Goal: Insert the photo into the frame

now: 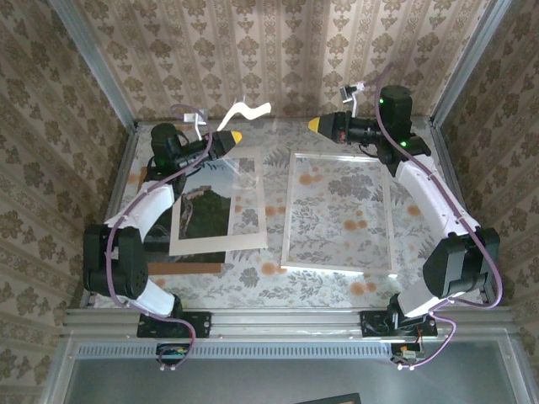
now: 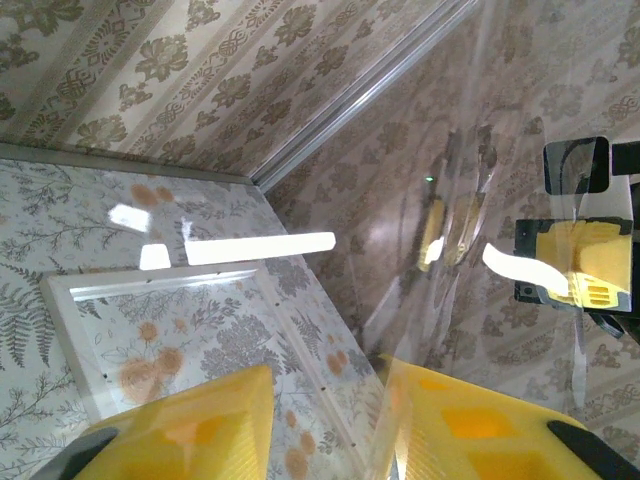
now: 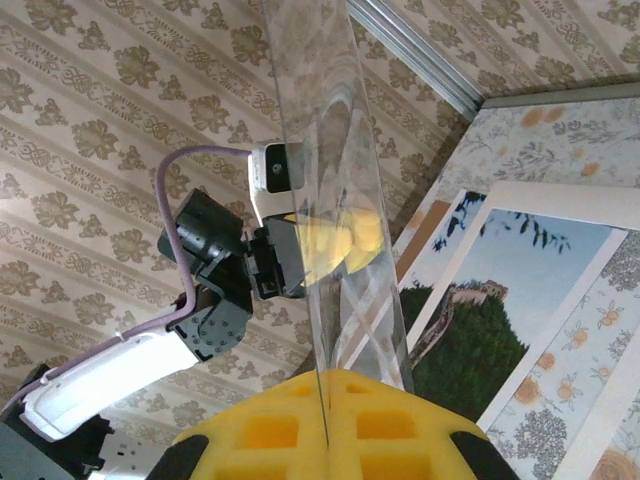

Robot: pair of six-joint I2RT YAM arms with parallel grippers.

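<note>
The photo (image 1: 209,215) lies flat at left under a white mat (image 1: 248,210); in the right wrist view the photo (image 3: 480,330) shows blue sky over a dark hill. The frame (image 1: 287,210) lies flat to its right, its white rail (image 2: 300,330) to the right of my left fingers. A clear sheet (image 3: 320,150) stands on edge in the air between the arms. My right gripper (image 1: 313,125) (image 3: 325,375) is shut on its edge. My left gripper (image 1: 234,136) (image 2: 325,370) is open, with the clear sheet (image 2: 480,200) running along its right finger.
A brown board (image 1: 185,268) lies at the front left, partly under the mat. Patterned walls enclose the table on three sides, with metal posts at the back corners. Both grippers hover high near the back wall (image 1: 278,50).
</note>
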